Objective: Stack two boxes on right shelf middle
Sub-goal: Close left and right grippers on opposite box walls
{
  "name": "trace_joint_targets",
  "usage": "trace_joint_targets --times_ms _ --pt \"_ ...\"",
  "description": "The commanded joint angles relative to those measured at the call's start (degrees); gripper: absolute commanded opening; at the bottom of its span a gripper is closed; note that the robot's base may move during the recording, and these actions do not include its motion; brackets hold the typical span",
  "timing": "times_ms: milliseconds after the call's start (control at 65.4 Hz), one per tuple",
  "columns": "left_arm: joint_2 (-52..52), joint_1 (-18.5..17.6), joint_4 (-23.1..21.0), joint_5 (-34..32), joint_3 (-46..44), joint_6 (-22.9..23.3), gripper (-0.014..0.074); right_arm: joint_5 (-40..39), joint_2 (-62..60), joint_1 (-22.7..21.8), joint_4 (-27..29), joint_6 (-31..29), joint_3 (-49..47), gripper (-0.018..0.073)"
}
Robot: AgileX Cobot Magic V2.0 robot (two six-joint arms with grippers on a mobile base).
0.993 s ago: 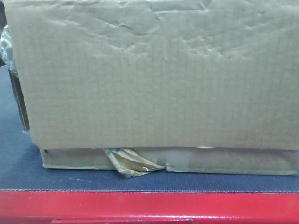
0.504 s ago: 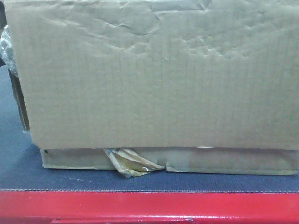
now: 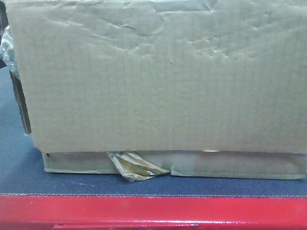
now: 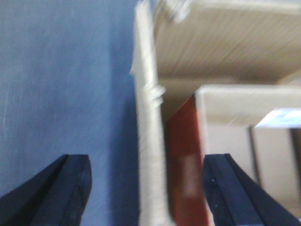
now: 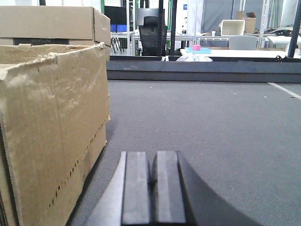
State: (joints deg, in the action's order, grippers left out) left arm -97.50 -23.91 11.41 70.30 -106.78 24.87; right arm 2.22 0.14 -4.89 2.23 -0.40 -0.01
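Only in wrist views: left gripper [image 4: 146, 162] apart astride a box [image 4: 148, 117], right gripper [image 5: 151, 165] together.

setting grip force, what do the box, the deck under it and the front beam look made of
Box: matte brown corrugated cardboard, by its flute lines and wrinkles. Deck: dark blue-grey, finely textured, perhaps fabric or rubber mat. Beam: probably red painted metal, by its glossy highlights.
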Motion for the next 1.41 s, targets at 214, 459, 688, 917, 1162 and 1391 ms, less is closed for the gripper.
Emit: trace_joint_targets --times_ms 214,459,688,917,1162,1391 --pt "0.4 0.2 -2.3 -0.3 11.9 -1.6 0.0398 -0.9 -0.1 0.0 0.4 -0.2 0.0 -0.0161" --pt "0.4 0.2 -3.9 -0.3 12.6 -1.9 0.0398 -0.9 -0.1 0.0 0.4 -0.2 0.0 -0.0161" --pt "0.4 0.2 -7.0 -0.3 12.6 -1.9 0.0398 -0.9 -0.1 0.0 0.4 -0.2 0.0 -0.0161" --pt "0.4 0.2 -6.8 -0.3 12.6 -1.9 0.0398 -3.7 -0.1 0.2 1.5 2.1 0.0 -0.0161" --pt "0.4 0.2 -6.5 -0.3 12.6 -1.9 0.0398 12.5 1.5 0.3 3.4 3.7 -14.1 -0.0161" --pt "0.4 0.2 -6.5 -0.3 12.6 -1.9 0.0398 30.3 16.7 0.3 4.5 4.4 -27.0 -0.0161"
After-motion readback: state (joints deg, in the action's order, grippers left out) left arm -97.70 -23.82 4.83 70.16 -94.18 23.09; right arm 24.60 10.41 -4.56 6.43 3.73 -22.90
